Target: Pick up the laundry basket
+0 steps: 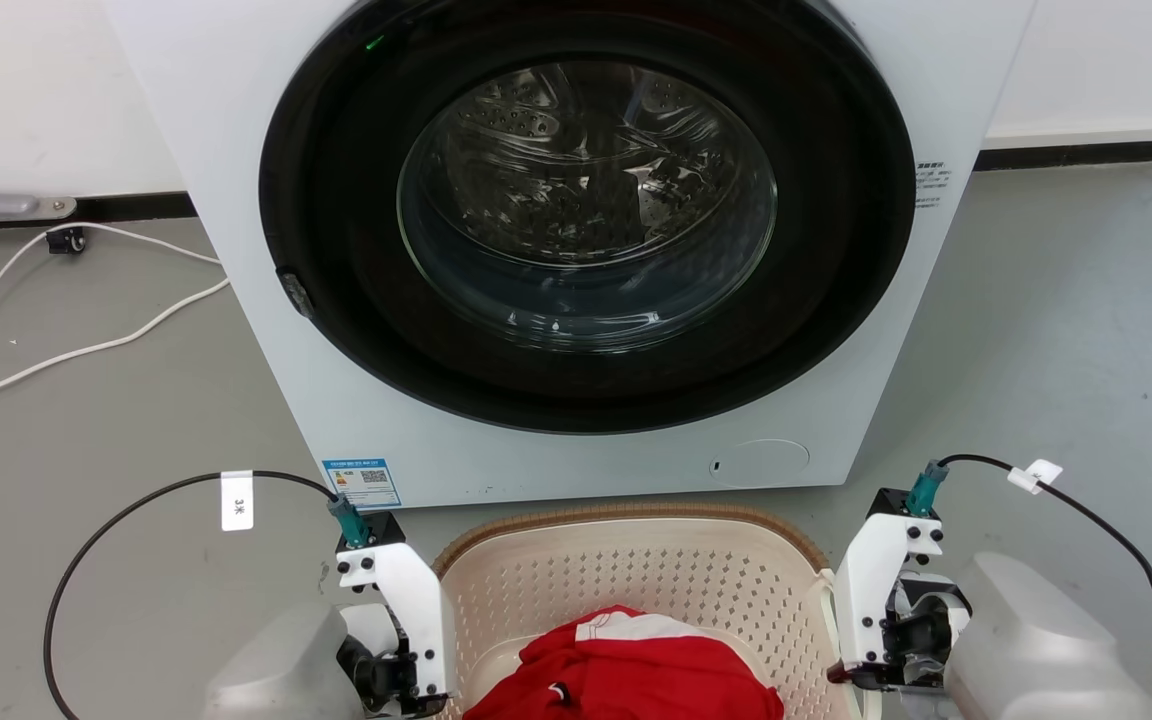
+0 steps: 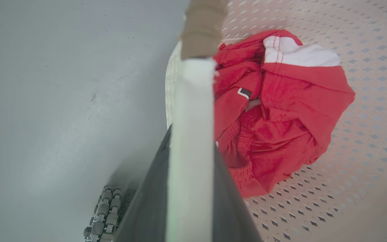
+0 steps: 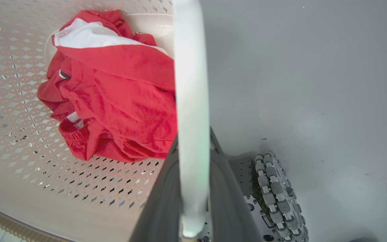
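Observation:
The laundry basket [image 1: 626,516], cream and perforated with a brown woven rim, sits low in the head view just in front of the washer. A red and white garment [image 1: 626,665] lies inside it. My left gripper [image 2: 191,137] is shut on the basket's white left handle [image 2: 191,97], which runs up between the two dark fingers [image 2: 153,201]. My right gripper [image 3: 193,134] is shut on the white right handle [image 3: 190,67] the same way. In the head view, both wrists flank the basket's sides. I cannot tell whether the basket is off the floor.
The white front-loading washer [image 1: 936,330] with its round glass door shut stands right behind the basket. White cables [image 1: 86,350] trail over the grey floor at the left. My base's roller wheels [image 2: 106,208] [image 3: 274,188] sit close below each handle.

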